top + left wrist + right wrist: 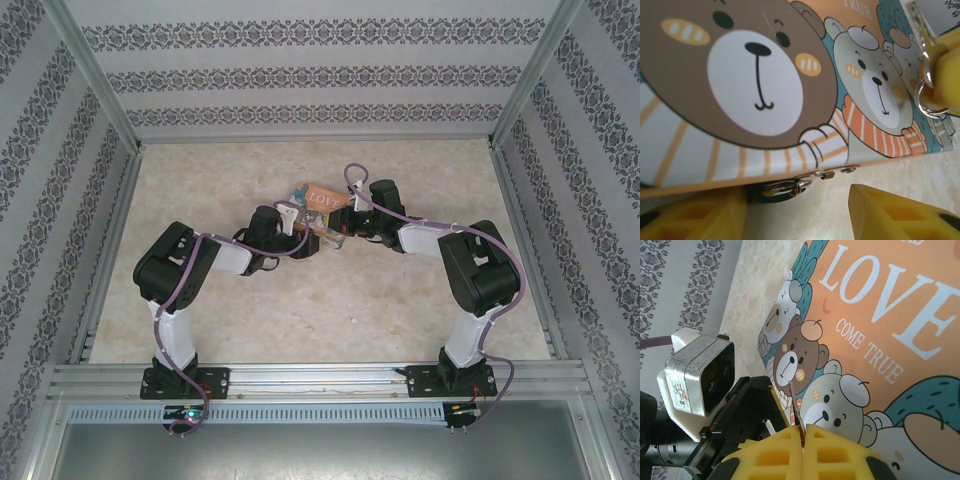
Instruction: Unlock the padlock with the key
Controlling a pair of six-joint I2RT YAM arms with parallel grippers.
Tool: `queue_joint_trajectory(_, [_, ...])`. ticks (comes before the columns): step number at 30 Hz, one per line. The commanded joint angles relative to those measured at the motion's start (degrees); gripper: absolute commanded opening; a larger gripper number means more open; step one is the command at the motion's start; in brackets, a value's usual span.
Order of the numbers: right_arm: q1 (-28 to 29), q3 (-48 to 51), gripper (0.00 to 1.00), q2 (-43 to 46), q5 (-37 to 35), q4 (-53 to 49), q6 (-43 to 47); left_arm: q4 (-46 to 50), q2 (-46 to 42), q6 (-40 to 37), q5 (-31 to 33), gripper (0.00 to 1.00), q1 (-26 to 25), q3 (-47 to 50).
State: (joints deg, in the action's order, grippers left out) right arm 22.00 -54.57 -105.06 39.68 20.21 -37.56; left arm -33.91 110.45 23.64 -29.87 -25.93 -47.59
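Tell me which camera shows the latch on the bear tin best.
Left wrist: the latch is close up under the tin's orange rim. Right wrist faces the tin's pictured lid; top external has the tin too small to tell a latch.

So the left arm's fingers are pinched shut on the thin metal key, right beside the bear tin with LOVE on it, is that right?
Wrong arm. The right arm's fingers are pinched shut on the thin metal key, right beside the bear tin with LOVE on it. The right wrist view shows the key standing up between those closed yellow fingers.
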Motion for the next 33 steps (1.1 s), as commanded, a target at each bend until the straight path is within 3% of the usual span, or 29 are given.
queue_joint_trajectory(1, [1.03,1.67,0.0,-2.08,-2.5,-6.8,1.09,-0.88,2.46,1.85,-1.84,0.54,-3.09,-1.67])
queue_joint_trajectory(28, [1.2,1.57,0.0,-1.76,-2.59,-7.11,1.08,0.8,5.73,5.98,-0.02,0.4,-3.51,-4.47])
queue_joint_trajectory(33, [1.27,1.7,0.0,-1.31,-2.59,-7.11,1.09,1.02,5.96,6.16,-0.28,0.34,-3.52,-4.89])
